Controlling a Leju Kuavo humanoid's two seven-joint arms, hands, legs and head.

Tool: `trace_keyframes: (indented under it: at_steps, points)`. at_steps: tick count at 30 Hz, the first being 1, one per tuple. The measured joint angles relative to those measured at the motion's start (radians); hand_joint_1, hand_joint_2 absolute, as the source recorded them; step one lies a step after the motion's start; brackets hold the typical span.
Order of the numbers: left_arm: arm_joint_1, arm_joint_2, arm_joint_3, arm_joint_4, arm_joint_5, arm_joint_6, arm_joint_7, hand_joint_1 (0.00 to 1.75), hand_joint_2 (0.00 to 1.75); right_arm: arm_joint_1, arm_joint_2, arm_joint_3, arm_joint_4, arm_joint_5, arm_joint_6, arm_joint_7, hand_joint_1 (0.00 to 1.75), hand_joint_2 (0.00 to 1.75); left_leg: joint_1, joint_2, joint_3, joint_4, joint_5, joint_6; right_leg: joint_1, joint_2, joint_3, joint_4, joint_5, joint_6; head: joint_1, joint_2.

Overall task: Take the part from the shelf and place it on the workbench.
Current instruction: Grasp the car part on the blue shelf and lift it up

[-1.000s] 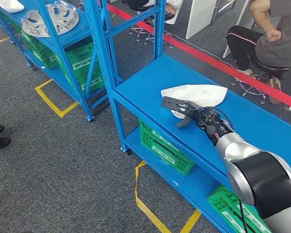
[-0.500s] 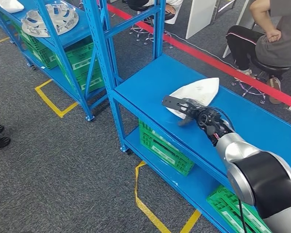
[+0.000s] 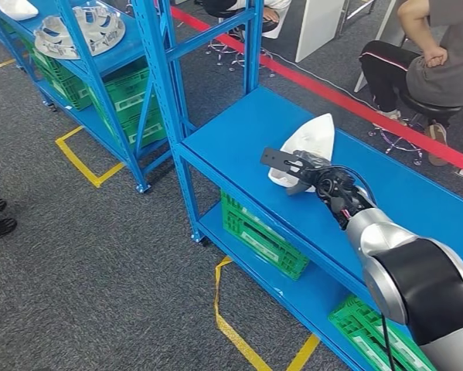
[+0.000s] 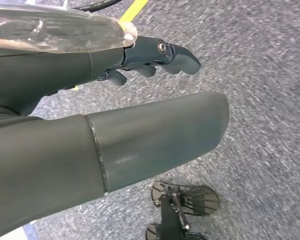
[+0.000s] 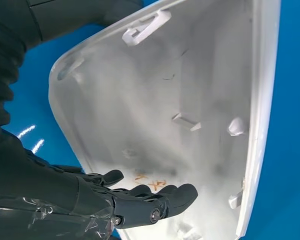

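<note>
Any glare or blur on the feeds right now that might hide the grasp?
Head view: sharp, evenly lit; white part a little washed out beside the right hand. Right wrist view: the part's inner face looks hazy, small glints on the blue shelf. Left wrist view: carpet streaked with blur around the left hand.

Tilted part [image 3: 308, 148] on the upper shelf [image 3: 234, 139], near its back edge, right hand [image 3: 316, 179] under its near side. Crate [image 3: 263, 236] on the lower shelf below. Second rack [image 3: 94, 69] far left, round part [image 3: 80, 31] on top. Seated person [image 3: 433, 62] behind, far right.
</note>
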Motion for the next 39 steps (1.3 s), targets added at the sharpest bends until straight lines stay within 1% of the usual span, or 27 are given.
trace_keyframes:
  at_steps: [3,5,12,16,39]
  points:
    - [0.016,-0.002,-0.001,0.0,-0.018,-0.025,-0.06,0.0,0.0,0.003,-0.018,-0.001,0.0,-0.005,-0.016,0.007,0.0,1.75,0.0,0.0,0.0,0.0,0.0,0.0,0.0,0.0,0.0,0.0,0.0,0.0,0.0,0.0]
    - [0.027,-0.004,-0.002,0.0,-0.022,-0.031,-0.081,0.0,0.0,0.006,-0.029,-0.002,0.0,-0.008,-0.02,0.007,0.0,1.75,0.0,0.0,0.0,0.0,0.0,0.0,0.0,0.0,0.0,0.0,0.0,0.0,0.001,0.0]
    - [0.037,-0.005,-0.003,0.0,-0.017,-0.03,-0.09,0.0,0.0,0.009,-0.036,-0.002,0.0,0.01,-0.021,0.009,0.0,1.75,0.0,0.0,0.0,0.0,0.0,0.0,0.0,0.0,0.0,0.0,0.0,0.0,0.0,0.0]
    - [0.041,-0.006,-0.003,0.0,-0.016,-0.029,-0.09,0.0,0.0,0.01,-0.036,-0.002,0.0,0.011,-0.021,0.009,1.74,1.75,0.0,0.0,0.0,0.0,0.0,0.0,0.0,0.0,0.0,0.0,0.0,0.0,0.0,0.0]
    - [0.042,-0.016,-0.005,0.0,-0.005,-0.017,-0.081,0.0,0.0,0.002,-0.036,-0.006,0.0,0.032,-0.014,-0.019,1.75,1.75,0.0,0.0,0.002,0.0,0.0,0.0,0.0,-0.001,0.003,0.0,0.0,0.0,0.0,0.0]
